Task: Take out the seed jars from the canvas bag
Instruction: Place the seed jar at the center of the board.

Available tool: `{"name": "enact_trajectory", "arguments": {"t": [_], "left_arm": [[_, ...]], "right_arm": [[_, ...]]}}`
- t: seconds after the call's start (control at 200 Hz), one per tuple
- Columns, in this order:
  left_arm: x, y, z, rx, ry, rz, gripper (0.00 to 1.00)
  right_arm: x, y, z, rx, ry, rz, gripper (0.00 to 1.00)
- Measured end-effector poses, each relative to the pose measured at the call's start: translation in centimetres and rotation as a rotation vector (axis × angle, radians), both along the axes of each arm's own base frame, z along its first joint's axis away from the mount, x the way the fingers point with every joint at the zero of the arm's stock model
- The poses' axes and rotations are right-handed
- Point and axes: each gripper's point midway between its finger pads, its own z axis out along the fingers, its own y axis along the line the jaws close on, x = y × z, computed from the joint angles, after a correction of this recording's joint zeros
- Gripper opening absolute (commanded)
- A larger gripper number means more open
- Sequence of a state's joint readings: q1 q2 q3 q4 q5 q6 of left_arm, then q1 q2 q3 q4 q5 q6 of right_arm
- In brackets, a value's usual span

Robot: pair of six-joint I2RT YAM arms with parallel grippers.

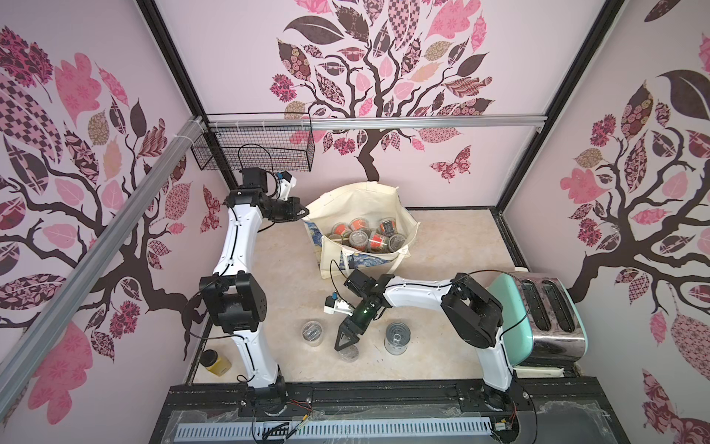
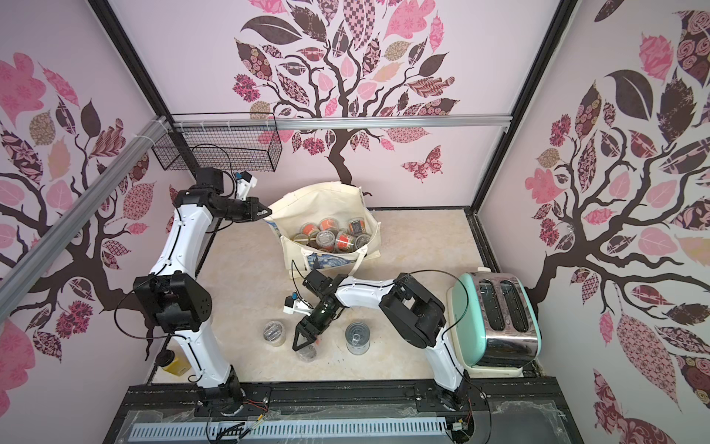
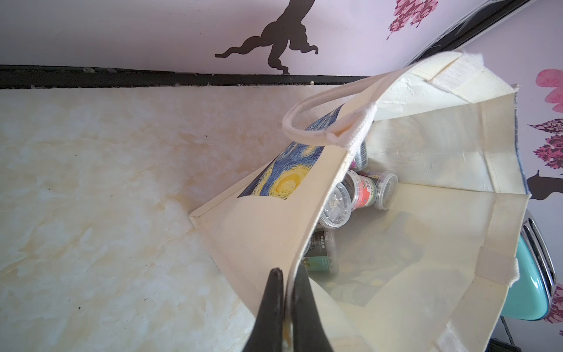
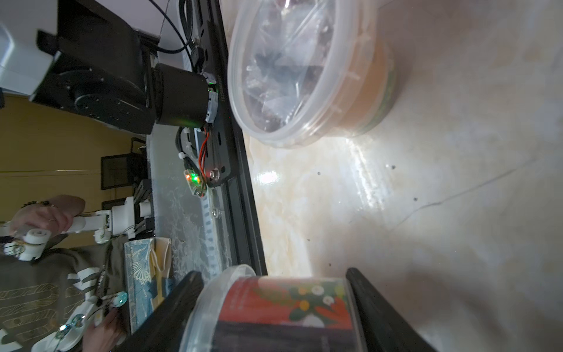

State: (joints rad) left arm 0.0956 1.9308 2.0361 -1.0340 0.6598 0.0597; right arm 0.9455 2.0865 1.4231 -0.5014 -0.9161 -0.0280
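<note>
Upper centre, the cream canvas bag with a blue-and-yellow swirl print (image 1: 347,202) holds a heap of small clear seed jars (image 1: 369,235). The left claw (image 1: 306,212) pinches its rim. Lower centre, the right claw (image 1: 343,343) clasps a red-labelled seed jar (image 4: 283,311) down at the pale marbled counter (image 1: 284,269).

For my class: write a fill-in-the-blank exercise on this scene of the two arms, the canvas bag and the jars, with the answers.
The left gripper pinches the rim of the canvas bag, printed in blue and ___.
The right gripper has a seed jar with a ___ label between its fingers.
The toaster has ___ slots.
The yellow jar has a ___ lid.
Missing: yellow; red; two; black.
</note>
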Motion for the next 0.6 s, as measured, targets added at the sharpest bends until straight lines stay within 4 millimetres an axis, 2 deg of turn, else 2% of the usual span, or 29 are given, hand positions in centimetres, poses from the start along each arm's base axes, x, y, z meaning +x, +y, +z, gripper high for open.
{"name": "enact_trajectory", "arguments": {"t": [0.1, 0.25, 0.355, 0.6], "left_arm": [[0.0, 0.0, 0.0, 0.000, 0.000, 0.000, 0.00], [0.0, 0.1, -0.1, -0.003, 0.001, -0.001, 0.00], [0.1, 0.1, -0.2, -0.012, 0.002, -0.004, 0.00], [0.5, 0.4, -0.5, -0.030, 0.003, -0.007, 0.00]], "right_arm": [[0.5, 0.4, -0.5, -0.006, 0.021, -0.001, 0.61], [1.1, -0.1, -1.8, -0.038, 0.064, -0.023, 0.62], [1.5, 0.0, -1.8, -0.044, 0.093, -0.033, 0.61], [2.0, 0.1, -1.9, -0.056, 0.090, -0.050, 0.73]]}}
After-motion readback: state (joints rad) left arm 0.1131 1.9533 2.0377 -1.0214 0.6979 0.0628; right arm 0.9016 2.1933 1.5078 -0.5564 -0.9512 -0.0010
